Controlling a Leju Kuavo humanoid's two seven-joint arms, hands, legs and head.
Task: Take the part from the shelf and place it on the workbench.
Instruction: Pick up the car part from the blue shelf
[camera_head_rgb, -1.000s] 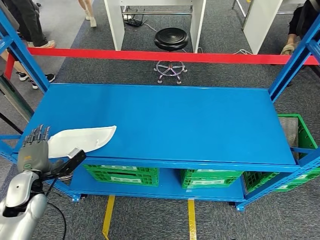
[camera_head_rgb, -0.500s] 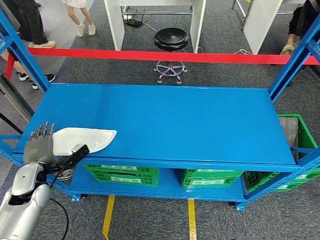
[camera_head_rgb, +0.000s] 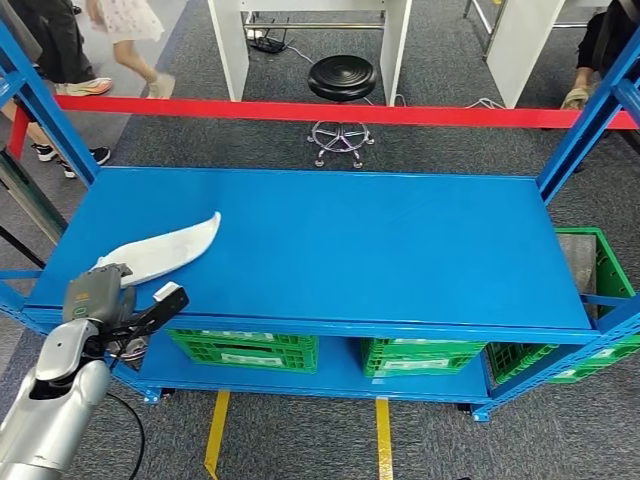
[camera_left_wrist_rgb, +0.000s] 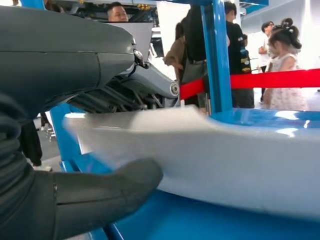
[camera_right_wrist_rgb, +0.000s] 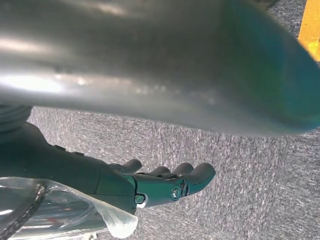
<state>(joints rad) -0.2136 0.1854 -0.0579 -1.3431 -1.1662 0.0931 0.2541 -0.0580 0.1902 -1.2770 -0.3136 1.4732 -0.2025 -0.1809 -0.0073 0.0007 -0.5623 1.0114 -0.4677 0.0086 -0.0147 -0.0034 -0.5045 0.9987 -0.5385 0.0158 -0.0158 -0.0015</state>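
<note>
Head view, one white part (camera_head_rgb: 162, 248), left robot hand (camera_head_rgb: 98, 293) gripping, three green crates (camera_head_rgb: 243, 348)

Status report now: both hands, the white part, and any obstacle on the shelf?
Left robot hand holds white part, tilted over blue shelf. Right robot hand empty, hanging over floor. No obstacle seen on shelf.

shelf top (camera_head_rgb: 362, 240) open rightward, blue uprights (camera_head_rgb: 581, 130) flanking

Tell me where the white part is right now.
In the head view the white part lies at the front left corner of the blue shelf, its near end gripped by the left hand; the left wrist view shows it raised slightly off the surface.
</note>
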